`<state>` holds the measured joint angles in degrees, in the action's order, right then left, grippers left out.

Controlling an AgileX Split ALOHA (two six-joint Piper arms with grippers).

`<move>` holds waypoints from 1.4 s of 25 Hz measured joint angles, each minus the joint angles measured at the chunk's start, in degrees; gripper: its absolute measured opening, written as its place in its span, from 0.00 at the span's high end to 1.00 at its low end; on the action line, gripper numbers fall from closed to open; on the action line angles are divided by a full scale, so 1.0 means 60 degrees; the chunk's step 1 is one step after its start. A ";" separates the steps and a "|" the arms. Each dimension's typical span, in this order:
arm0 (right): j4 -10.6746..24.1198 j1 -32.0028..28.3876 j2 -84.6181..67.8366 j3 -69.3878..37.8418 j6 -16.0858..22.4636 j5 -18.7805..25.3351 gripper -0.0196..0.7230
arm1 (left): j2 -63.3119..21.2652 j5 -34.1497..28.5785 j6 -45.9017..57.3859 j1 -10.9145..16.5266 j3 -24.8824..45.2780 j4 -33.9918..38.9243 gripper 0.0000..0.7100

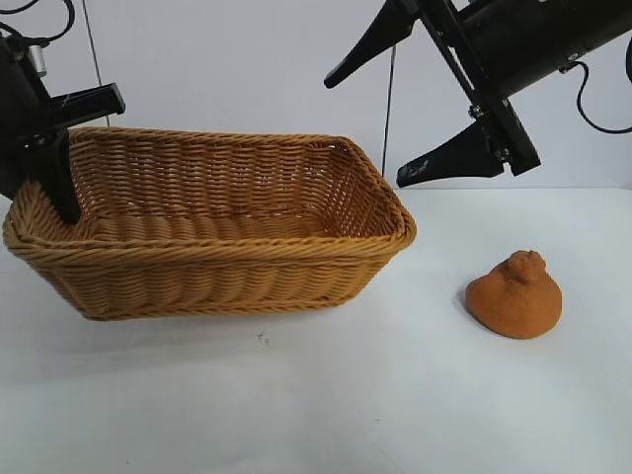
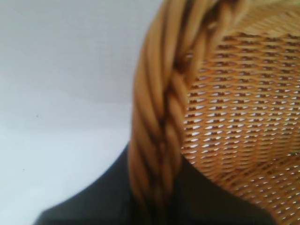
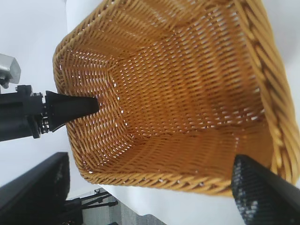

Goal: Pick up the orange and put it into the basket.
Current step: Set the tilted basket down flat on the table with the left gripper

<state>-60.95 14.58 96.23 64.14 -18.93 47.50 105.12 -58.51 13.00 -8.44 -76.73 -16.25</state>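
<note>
Fingers of our right gripper (image 1: 415, 123) stand spread wide and empty above the basket's (image 1: 212, 255) right end, while the left gripper's (image 1: 61, 148) fingers pinch the braided rim at the basket's left end. The orange (image 1: 514, 294) sits on the table (image 1: 326, 405), well apart from the basket on its right, untouched. We judge setting the basket down with the left gripper is next, then the reach: we swing right and down over the lump, straddle its broad body below the knobbly top, and close squarely so that it cannot roll

No readable text, labels, brands, numbers or signs anywhere in views.
</note>
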 joint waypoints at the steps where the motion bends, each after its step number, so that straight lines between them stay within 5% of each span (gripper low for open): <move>1: 0.0000 0.0000 0.0000 0.0000 0.0000 0.0000 0.11 | 0.0000 -0.0104 -0.0065 0.0000 0.0000 0.0000 0.88; 18: 0.0012 0.0000 0.0000 0.0000 0.0000 0.0000 0.11 | 0.0722 -0.0609 -0.1472 0.0000 -0.0412 -0.1063 0.88; 35: 0.0012 0.0000 0.0000 0.0000 0.0000 0.0003 0.11 | 0.2567 0.0637 -0.2167 0.0000 -0.0561 -0.1265 0.88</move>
<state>-60.88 14.58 96.23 64.14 -18.93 47.52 120.52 -54.68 0.00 -8.44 -80.10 -23.84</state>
